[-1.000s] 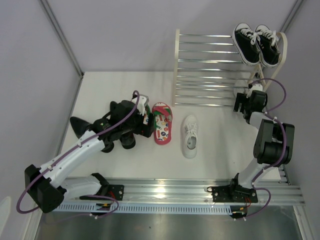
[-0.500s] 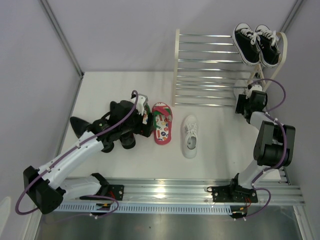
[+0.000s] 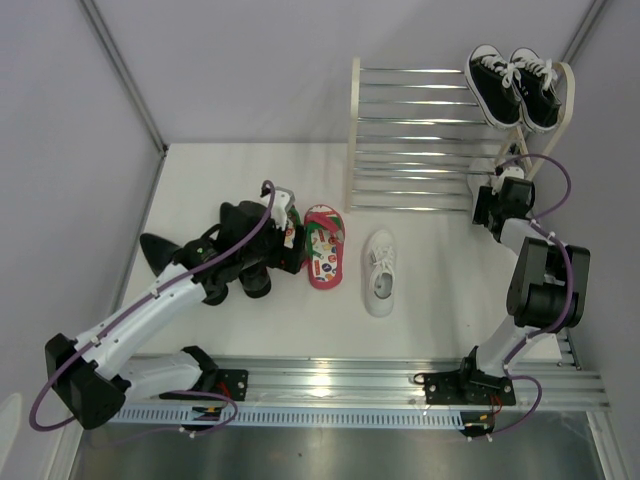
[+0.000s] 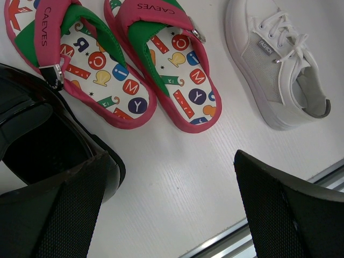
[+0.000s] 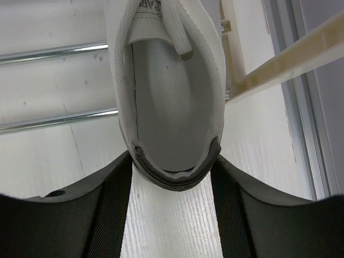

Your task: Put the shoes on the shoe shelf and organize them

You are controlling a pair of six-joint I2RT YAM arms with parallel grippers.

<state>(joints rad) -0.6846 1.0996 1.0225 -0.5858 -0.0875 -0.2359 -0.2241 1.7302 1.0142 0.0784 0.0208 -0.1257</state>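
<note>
My right gripper [image 3: 492, 203] is shut on the heel of a white sneaker [image 5: 166, 80], which lies on the metal bars [image 5: 54, 121] at the right end of the shoe shelf's [image 3: 425, 150] lower tier. The other white sneaker [image 3: 381, 272] lies on the table and also shows in the left wrist view [image 4: 279, 75]. My left gripper [image 3: 290, 238] is open and empty, hovering over bare table just below the two red flip-flops [image 4: 161, 70]. A glossy black dress shoe [image 4: 37, 140] lies below its left finger. The second black dress shoe [image 3: 160, 250] lies further left.
A pair of black canvas sneakers [image 3: 515, 85] sits on the top tier at the shelf's right end. A wooden strut [image 5: 279, 70] runs right of the held sneaker. The metal rail [image 3: 330, 385] runs along the near table edge. Grey walls enclose the table.
My right gripper has closed on the white sneaker. My left gripper has barely moved.
</note>
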